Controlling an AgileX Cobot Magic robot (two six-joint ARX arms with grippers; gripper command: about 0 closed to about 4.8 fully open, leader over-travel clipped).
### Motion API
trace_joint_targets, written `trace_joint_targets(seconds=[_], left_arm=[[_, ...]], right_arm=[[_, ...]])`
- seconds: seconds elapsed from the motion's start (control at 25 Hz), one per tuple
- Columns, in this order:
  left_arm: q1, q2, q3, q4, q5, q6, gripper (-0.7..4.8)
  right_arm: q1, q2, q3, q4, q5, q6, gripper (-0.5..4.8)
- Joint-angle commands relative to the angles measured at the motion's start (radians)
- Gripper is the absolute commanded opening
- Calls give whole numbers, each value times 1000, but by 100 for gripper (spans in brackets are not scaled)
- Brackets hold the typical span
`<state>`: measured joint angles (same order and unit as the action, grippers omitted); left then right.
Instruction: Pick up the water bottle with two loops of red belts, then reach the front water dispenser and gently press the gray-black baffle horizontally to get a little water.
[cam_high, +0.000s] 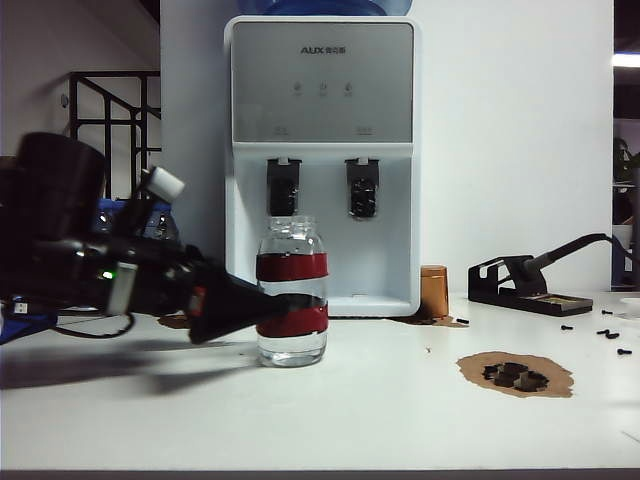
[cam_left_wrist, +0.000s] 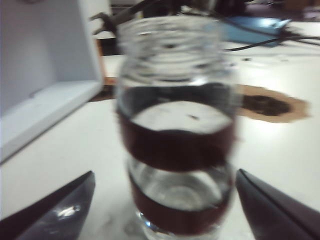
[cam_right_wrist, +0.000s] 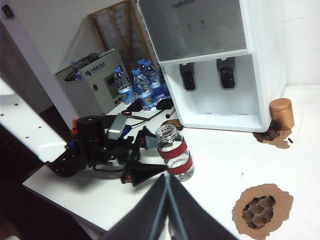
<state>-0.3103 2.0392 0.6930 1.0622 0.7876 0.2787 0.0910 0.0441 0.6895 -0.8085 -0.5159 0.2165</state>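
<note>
1. I've got the tall white AUX water dispenser (cam_high: 322, 160) dead ahead at twelve o'clock on the white table (cam_high: 380, 410), silver-gray panel up top, blue jug just showing above it.
2. My left arm comes in low from nine o'clock in the exterior view, and the black left gripper (cam_high: 262, 303) sits level with the table, pointing toward three o'clock.
3. The clear glass water bottle (cam_high: 292, 291), wide mouth, no cap, two broad red bands, stands upright on the table straight in front of the dispenser, with some water in the bottom.
4. In the left wrist view that bottle (cam_left_wrist: 176, 135) sits between my two dark fingers (cam_left_wrist: 55, 207), one on each side; the jaws are spread wide and I see bare table between each finger and the glass, so nothing is held.
5. The right gripper (cam_right_wrist: 167, 202) is well back from the bottle, high over the near table edge; its two dark fingers lie pressed together, holding nothing.
6. A black soldering-iron stand (cam_high: 525, 280) rests at three o'clock of the dispenser, and a small copper-coloured cylinder (cam_high: 433, 292) stands just beside the dispenser's base.
7. The small gray-black baffle (cam_high: 283, 187) hangs under the left-hand spout, directly above the bottle's mouth in the exterior view, untouched.
</note>
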Motion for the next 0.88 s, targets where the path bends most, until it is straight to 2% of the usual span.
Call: trace_joint_targets(seconds=[0.04, 0.24, 0.36, 0.44, 0.6, 0.64, 0.68, 0.76, 0.8, 0.84, 0.88], left_arm=[[-15, 74, 70, 7, -25, 2, 479], [-29, 136, 106, 11, -22, 2, 479], [-57, 137, 106, 44, -32, 2, 479], [-82, 137, 106, 85, -79, 2, 479], [-104, 137, 106, 106, -133, 2, 479], [-105, 137, 106, 107, -144, 2, 416], [-105, 137, 106, 109, -161, 2, 282], [-105, 137, 106, 109, -192, 2, 78], [-105, 137, 106, 109, -209, 2, 17], [-105, 137, 106, 109, -232, 2, -6], [-105, 137, 106, 110, -246, 2, -5]], right_arm=[[2, 5, 5, -18, 5, -4, -2], [2, 30, 39, -87, 6, -9, -2], [2, 84, 97, -129, 85, -67, -2], [2, 124, 133, -171, 137, -112, -2], [2, 154, 146, -172, 155, -126, -2], [2, 154, 146, -169, 160, -128, -2], [2, 154, 146, -166, 166, -129, -2], [2, 154, 146, -162, 182, -136, -2], [2, 154, 146, -157, 183, -141, -2], [2, 155, 146, -150, 183, -140, -2], [2, 156, 146, -145, 183, -140, -2]])
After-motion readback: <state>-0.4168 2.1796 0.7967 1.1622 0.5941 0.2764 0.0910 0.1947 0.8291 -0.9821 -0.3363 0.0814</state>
